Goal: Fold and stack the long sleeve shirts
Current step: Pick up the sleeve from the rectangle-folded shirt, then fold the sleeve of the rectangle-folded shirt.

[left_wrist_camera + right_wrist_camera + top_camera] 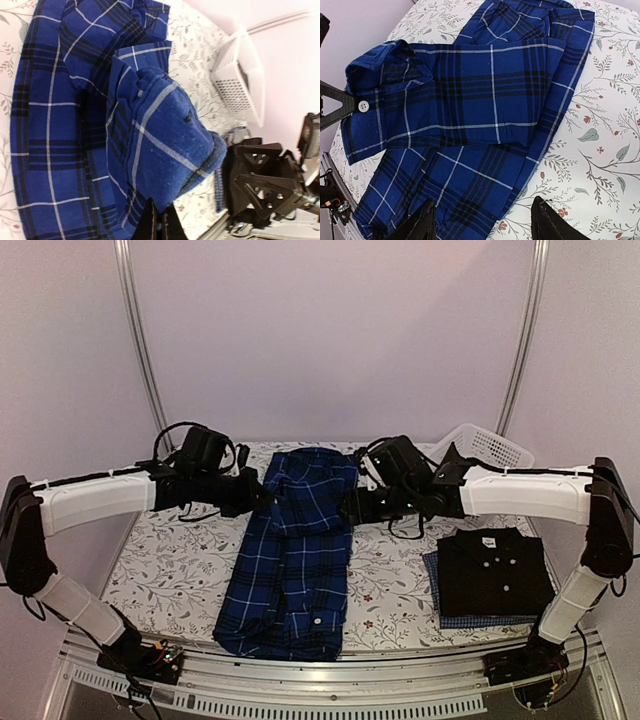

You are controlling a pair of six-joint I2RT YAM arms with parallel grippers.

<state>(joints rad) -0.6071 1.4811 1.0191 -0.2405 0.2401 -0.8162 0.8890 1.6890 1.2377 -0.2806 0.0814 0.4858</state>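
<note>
The dark blue plaid shirt lies folded lengthwise in a long strip down the middle of the table. My left gripper is at the strip's far left edge. In the left wrist view it is shut on a raised fold of the plaid cloth. My right gripper hovers open at the strip's right edge. In the right wrist view it has one finger over the plaid shirt and the other over the tablecloth. The black shirt lies folded on the blue check shirt at the right.
A white lattice basket stands at the far right corner and also shows in the left wrist view. The floral tablecloth covers the table. A buttoned cuff lies at the shirt's near end.
</note>
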